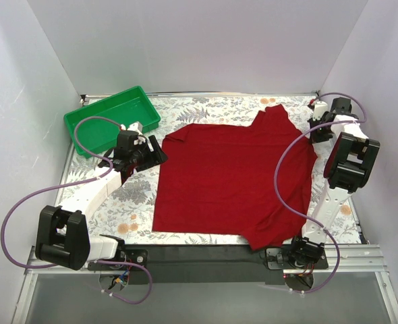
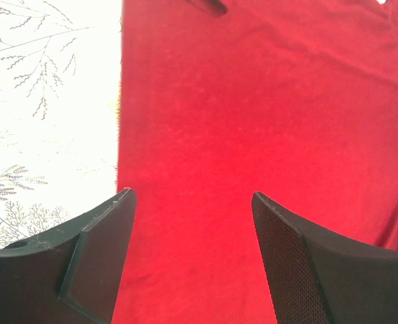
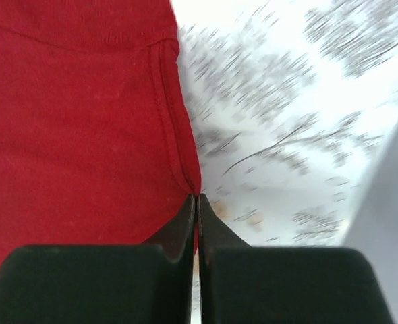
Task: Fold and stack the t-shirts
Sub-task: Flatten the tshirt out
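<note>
A plain dark red t-shirt (image 1: 233,179) lies spread mostly flat on the flower-patterned table, with one part sticking out at the far edge and a rumpled corner at the near right. My left gripper (image 1: 156,152) is open just above the shirt's left edge. In the left wrist view the shirt (image 2: 253,101) fills the space between the spread fingers of that gripper (image 2: 192,194). My right gripper (image 1: 314,132) is at the shirt's far right edge. In the right wrist view it (image 3: 197,197) is shut, pinching the hemmed edge of the shirt (image 3: 71,121).
A green plastic tray (image 1: 111,118) stands at the far left of the table, close behind the left arm. White walls close in the left, back and right sides. Purple cables loop off both arms. A black rail runs along the near edge.
</note>
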`<state>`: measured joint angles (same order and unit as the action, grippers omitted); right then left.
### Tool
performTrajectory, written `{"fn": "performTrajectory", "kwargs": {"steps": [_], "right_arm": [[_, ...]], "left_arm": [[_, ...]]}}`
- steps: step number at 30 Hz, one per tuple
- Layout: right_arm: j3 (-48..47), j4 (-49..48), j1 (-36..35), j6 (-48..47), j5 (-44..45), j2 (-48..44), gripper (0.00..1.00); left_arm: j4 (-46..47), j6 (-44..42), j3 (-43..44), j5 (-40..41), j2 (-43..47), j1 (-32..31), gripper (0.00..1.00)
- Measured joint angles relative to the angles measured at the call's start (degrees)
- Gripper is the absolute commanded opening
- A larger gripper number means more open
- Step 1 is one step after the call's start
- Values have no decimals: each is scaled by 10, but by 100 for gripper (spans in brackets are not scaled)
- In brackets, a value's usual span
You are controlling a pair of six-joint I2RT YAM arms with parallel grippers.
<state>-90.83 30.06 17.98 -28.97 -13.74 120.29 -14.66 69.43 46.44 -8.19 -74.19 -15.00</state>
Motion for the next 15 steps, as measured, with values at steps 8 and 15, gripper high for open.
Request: {"fn": "performTrajectory", "kwargs": {"steps": [8,15], "right_arm": [[-73,-1,-2,4,17,30,51],[-66,4,-5,-9,-24,12,74]], "left_arm": [[1,0,4,-10,-16,0,64],[11,-7,89,-37,-106,-2,62]]}}
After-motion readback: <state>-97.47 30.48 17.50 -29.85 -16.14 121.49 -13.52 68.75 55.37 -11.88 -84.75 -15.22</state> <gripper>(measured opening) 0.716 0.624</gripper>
